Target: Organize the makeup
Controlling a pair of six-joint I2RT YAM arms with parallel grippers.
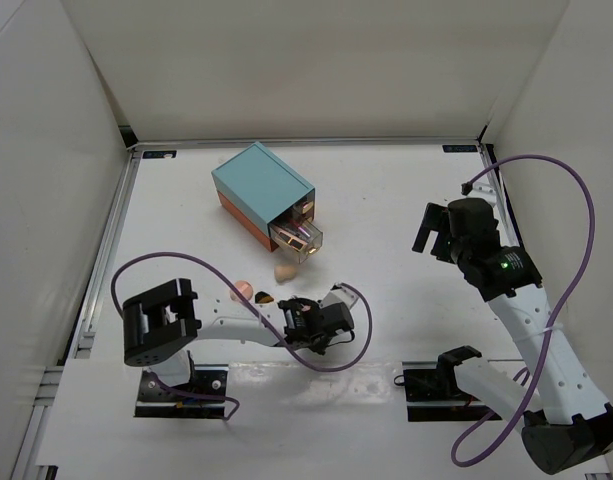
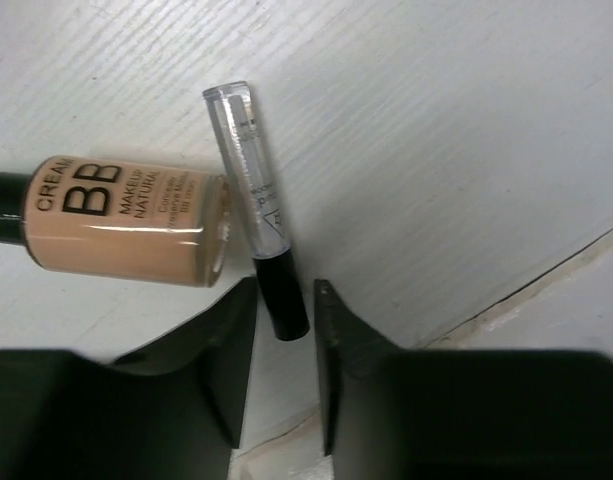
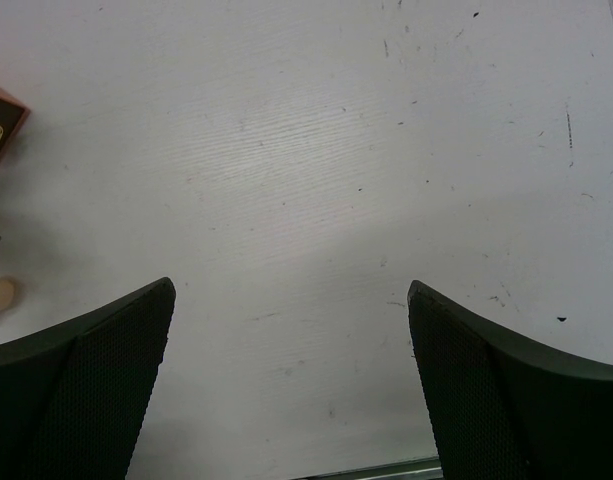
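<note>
In the left wrist view a foundation bottle [image 2: 126, 230] marked "BB" lies on its side on the white table. A clear slim tube [image 2: 248, 165] with a black cap [image 2: 283, 300] lies beside it. My left gripper [image 2: 286, 282] is narrowly open, and the black cap sits between its fingertips with a thin gap showing. In the top view this gripper [image 1: 284, 318] is low at the table's near middle, by the bottle [image 1: 264, 298], a peach puff [image 1: 244, 290] and a beige sponge [image 1: 284, 271]. My right gripper [image 1: 441, 235] is wide open and empty over bare table [image 3: 291, 330].
A teal box [image 1: 258, 182] with an orange side stands at the back middle. Its clear drawer [image 1: 298, 238] is pulled out toward me and holds small items. White walls enclose the table. The box's orange corner [image 3: 1, 130] shows at the right wrist view's left edge.
</note>
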